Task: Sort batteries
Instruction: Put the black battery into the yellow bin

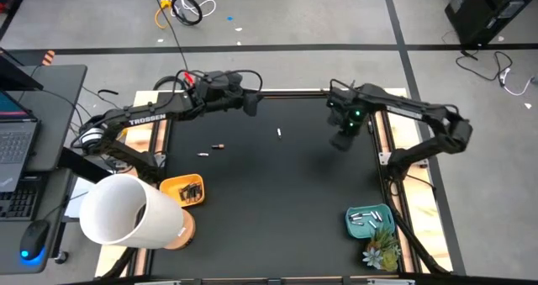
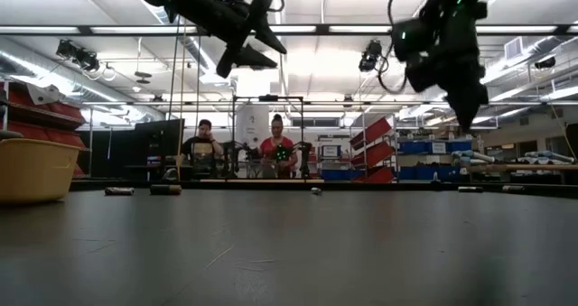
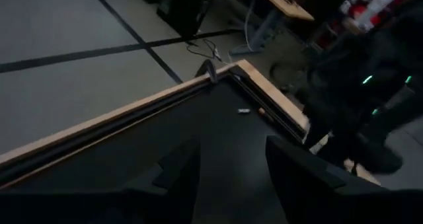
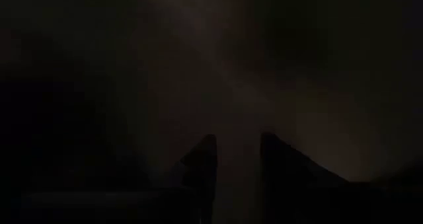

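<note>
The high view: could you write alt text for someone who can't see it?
Seen from above, two dark robot arms hang over a black table, the left gripper and right gripper near its far edge. Three loose batteries lie on the mat; an orange bowl and a teal tray hold sorted ones.

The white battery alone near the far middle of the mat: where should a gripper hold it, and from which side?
Grip the white battery at mid-length, across its slim sides, coming straight down from above. It lies flat on the mat with nothing beside it.

Probably a robotics lab: storage bins [image 2: 424,147], ceiling strip lights [image 2: 108,30]
</note>
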Action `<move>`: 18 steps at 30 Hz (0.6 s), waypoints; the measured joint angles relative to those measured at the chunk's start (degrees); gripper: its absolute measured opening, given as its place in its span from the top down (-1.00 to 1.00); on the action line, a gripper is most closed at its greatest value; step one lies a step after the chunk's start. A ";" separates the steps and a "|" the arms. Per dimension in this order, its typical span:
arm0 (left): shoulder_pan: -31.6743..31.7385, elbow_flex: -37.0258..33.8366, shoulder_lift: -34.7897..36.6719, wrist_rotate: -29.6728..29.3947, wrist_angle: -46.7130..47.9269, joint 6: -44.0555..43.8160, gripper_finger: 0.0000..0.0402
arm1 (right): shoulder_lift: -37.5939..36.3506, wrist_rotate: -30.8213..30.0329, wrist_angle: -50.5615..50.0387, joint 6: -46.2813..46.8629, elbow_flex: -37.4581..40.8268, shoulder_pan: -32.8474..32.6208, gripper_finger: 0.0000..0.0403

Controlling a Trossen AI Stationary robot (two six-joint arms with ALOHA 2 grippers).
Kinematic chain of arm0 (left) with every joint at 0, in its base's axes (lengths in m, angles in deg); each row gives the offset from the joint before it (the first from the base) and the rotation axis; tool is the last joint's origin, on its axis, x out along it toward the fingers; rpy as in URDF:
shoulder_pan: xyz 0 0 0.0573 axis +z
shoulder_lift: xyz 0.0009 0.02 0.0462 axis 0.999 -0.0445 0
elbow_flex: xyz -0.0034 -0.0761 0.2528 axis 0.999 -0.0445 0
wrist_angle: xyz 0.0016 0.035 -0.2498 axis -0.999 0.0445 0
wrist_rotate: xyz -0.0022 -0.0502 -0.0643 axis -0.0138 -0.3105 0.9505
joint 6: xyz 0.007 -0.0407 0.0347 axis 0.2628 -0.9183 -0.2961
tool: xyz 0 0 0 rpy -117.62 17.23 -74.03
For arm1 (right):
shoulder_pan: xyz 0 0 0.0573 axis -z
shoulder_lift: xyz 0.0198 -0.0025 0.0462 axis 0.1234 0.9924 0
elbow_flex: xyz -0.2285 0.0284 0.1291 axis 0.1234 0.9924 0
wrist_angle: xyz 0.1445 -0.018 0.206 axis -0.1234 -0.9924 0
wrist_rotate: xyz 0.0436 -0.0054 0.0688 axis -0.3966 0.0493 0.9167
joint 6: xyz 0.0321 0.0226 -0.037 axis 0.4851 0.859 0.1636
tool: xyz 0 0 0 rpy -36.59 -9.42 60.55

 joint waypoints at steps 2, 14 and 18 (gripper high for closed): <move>0.00 0.00 0.00 -0.54 -0.01 -1.27 0.08 | 2.27 -4.79 -2.55 -7.81 0.00 1.78 0.47; 0.00 0.00 0.00 -2.47 -1.36 -2.88 0.08 | 7.63 -25.48 2.56 -21.60 0.37 10.70 0.32; 0.00 0.00 0.02 -0.76 -1.25 -2.59 0.08 | 7.70 -25.56 2.42 -22.50 1.73 14.54 0.22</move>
